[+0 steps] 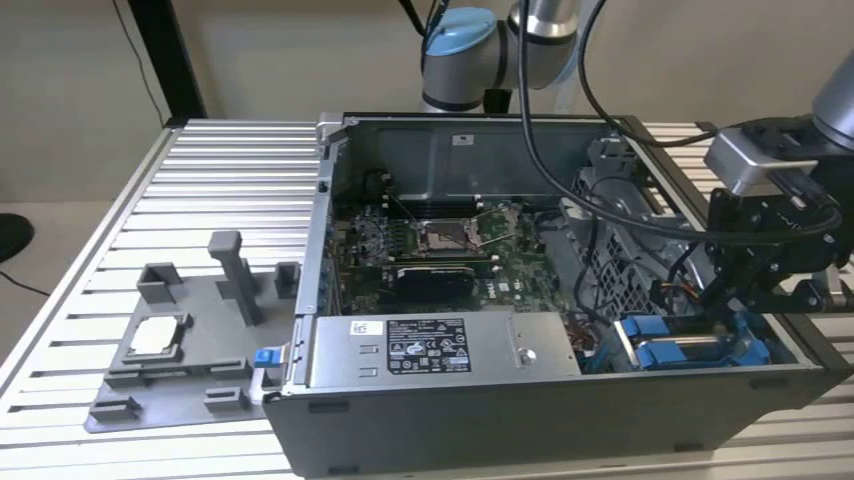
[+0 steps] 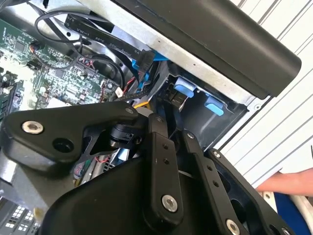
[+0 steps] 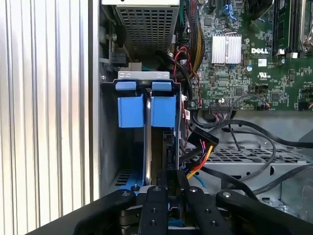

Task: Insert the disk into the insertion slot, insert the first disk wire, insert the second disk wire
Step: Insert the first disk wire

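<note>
— At the drive-cage corner of the open computer case [image 1: 561, 405], hard against its long side wall: what is the arm doing?

— Its gripper [image 3: 169, 180] hangs over the rear end of the drive cage [image 3: 144, 75], fingers drawn narrow, nearly together. Whether they pinch anything, I cannot tell.

— And the disk?

— Seated, by my reading. Two blue-fronted carriers stand side by side in the cage. I take the disk [image 3: 163, 110] to be the one on the motherboard [image 3: 244, 73] side, since the gripper lines up behind it. The other carrier [image 3: 130, 110] sits just beside it, next to the case wall.

— Which way does it lie?

— On edge in the insertion slot [image 3: 165, 142], long axis parallel to that side wall. Its blue front faces the power-supply box [image 1: 441, 345], and its connector end is under the gripper.

— Why hover there?

— The plugs go in at that end, I judge. A red-and-yellow wire bundle [image 3: 200, 159] curls just beside the cage, near the gripper; whether its black plug is home is hidden.
</note>
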{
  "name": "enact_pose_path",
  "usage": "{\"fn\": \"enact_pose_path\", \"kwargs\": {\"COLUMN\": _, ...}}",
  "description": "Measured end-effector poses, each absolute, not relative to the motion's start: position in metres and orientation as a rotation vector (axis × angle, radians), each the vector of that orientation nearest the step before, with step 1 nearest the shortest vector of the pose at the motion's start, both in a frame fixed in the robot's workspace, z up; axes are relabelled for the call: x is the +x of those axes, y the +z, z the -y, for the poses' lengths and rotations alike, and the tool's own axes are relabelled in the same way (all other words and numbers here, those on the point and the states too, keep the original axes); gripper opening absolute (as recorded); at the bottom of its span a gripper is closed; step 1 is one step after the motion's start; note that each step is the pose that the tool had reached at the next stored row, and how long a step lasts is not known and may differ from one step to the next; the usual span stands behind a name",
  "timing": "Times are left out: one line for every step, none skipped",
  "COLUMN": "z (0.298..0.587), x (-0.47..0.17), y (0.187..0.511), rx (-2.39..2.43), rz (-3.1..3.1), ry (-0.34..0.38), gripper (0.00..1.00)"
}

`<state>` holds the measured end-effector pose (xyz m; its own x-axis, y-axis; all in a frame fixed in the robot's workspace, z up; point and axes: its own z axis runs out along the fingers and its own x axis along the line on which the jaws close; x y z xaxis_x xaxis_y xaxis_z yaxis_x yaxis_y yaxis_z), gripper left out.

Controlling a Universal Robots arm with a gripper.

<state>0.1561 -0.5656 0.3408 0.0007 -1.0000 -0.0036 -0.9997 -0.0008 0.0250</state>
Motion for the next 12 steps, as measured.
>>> {"fn": "enact_pose_path", "kwargs": {"z": 0.5656, "x": 0.1561, "y": 0.3406, "rx": 2.213, "rz": 2.209, "ry": -0.031, "gripper": 0.00}}
{"fn": "enact_pose_path", "kwargs": {"z": 0.5656, "x": 0.1559, "y": 0.3404, "rx": 2.215, "rz": 2.208, "ry": -0.030, "gripper": 0.00}}
{"fn": "enact_pose_path", "kwargs": {"z": 0.5656, "x": 0.1558, "y": 0.3401, "rx": 2.217, "rz": 2.207, "ry": -0.029, "gripper": 0.00}}
{"fn": "enact_pose_path", "kwargs": {"z": 0.5656, "x": 0.1557, "y": 0.3399, "rx": 2.218, "rz": 2.207, "ry": -0.028, "gripper": 0.00}}
{"fn": "enact_pose_path", "kwargs": {"z": 0.5656, "x": 0.1556, "y": 0.3396, "rx": 2.219, "rz": 2.206, "ry": -0.027, "gripper": 0.00}}
{"fn": "enact_pose_path", "kwargs": {"z": 0.5656, "x": 0.1555, "y": 0.3393, "rx": 2.220, "rz": 2.206, "ry": -0.026, "gripper": 0.00}}
{"fn": "enact_pose_path", "kwargs": {"z": 0.5656, "x": 0.1554, "y": 0.3389, "rx": 2.221, "rz": 2.206, "ry": -0.025, "gripper": 0.00}}
{"fn": "enact_pose_path", "kwargs": {"z": 0.5656, "x": 0.1553, "y": 0.3385, "rx": 2.222, "rz": 2.206, "ry": -0.024, "gripper": 0.00}}
{"fn": "enact_pose_path", "kwargs": {"z": 0.5656, "x": 0.1552, "y": 0.3379, "rx": 2.223, "rz": 2.206, "ry": -0.023, "gripper": 0.00}}
{"fn": "enact_pose_path", "kwargs": {"z": 0.5656, "x": 0.1550, "y": 0.3373, "rx": 2.224, "rz": 2.206, "ry": -0.022, "gripper": 0.00}}
{"fn": "enact_pose_path", "kwargs": {"z": 0.5656, "x": 0.1548, "y": 0.3365, "rx": 2.224, "rz": 2.206, "ry": -0.022, "gripper": 0.00}}
{"fn": "enact_pose_path", "kwargs": {"z": 0.5656, "x": 0.1546, "y": 0.3356, "rx": 2.225, "rz": 2.206, "ry": -0.021, "gripper": 0.00}}
